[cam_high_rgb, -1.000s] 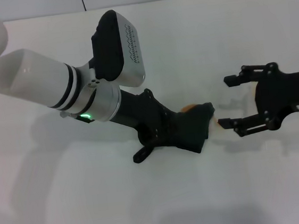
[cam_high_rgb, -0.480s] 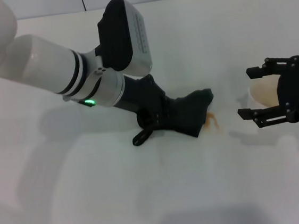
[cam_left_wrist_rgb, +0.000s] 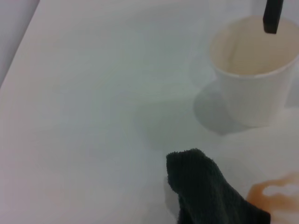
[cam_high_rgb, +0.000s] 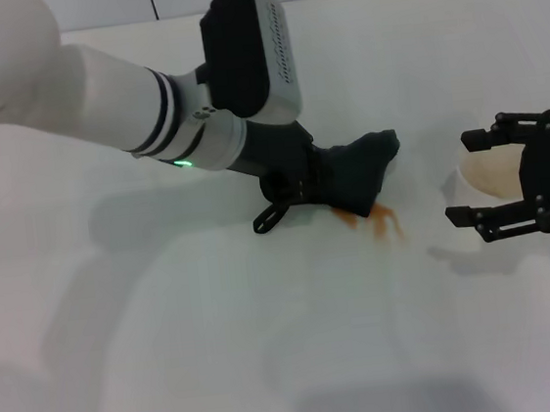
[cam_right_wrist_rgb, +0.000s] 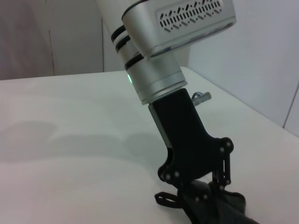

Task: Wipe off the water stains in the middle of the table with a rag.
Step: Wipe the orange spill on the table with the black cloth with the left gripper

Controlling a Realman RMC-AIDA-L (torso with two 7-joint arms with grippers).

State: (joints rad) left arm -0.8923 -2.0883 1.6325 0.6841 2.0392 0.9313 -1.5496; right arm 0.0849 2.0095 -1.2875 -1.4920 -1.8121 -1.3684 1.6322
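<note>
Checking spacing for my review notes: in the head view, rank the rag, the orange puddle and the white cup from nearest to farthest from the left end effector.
1. Rag: held in the left end effector, centre of the table.
2. Puddle: just beside the rag, toward the robot.
3. Cup: farthest, on the right, between the right end effector's open fingers.

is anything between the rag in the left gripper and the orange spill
Nothing visible. The left gripper holds the dark rag right at the spill's edge on the table. The cup stands apart, by the open right gripper.
</note>
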